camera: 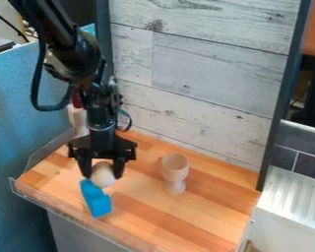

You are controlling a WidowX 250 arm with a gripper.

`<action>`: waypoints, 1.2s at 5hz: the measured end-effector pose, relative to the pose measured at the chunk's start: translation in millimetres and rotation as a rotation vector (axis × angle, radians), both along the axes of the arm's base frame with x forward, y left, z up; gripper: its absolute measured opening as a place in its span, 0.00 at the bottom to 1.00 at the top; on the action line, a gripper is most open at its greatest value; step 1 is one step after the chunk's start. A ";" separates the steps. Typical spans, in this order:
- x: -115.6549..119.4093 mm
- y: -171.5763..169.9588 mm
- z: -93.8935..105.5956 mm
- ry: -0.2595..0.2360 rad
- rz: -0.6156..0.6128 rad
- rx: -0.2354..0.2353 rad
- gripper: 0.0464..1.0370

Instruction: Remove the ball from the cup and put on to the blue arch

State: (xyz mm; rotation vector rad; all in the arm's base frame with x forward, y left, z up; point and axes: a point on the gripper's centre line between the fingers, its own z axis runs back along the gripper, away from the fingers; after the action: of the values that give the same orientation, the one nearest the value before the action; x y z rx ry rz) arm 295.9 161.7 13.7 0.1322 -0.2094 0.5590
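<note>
Pale ball (pixel 104 173) between the black gripper's (pixel 103 177) jaws

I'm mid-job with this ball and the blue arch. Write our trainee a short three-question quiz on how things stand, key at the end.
1. Fill in the blank: The ball is between the gripper's two ____.
2. True or false: The cup stands upright on the wooden table.
3. Multiple choice: Which of these is nearest the ball?
a) the cup
b) the blue arch
c) the white radiator

Key: 1. fingers; 2. true; 3. b
</note>
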 end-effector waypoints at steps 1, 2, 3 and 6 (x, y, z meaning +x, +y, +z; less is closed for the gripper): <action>-3.8 -3.0 -3.9 0.004 -0.010 -0.004 0.71; -7.2 -4.9 -7.2 0.011 -0.019 -0.006 0.71; -7.0 -4.9 -7.4 0.008 -0.019 -0.005 0.71; -6.2 1.6 12.1 -0.061 0.003 -0.014 0.71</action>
State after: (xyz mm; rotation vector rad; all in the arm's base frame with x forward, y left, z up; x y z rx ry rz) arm 289.7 163.3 25.8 0.1015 -0.2645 0.5674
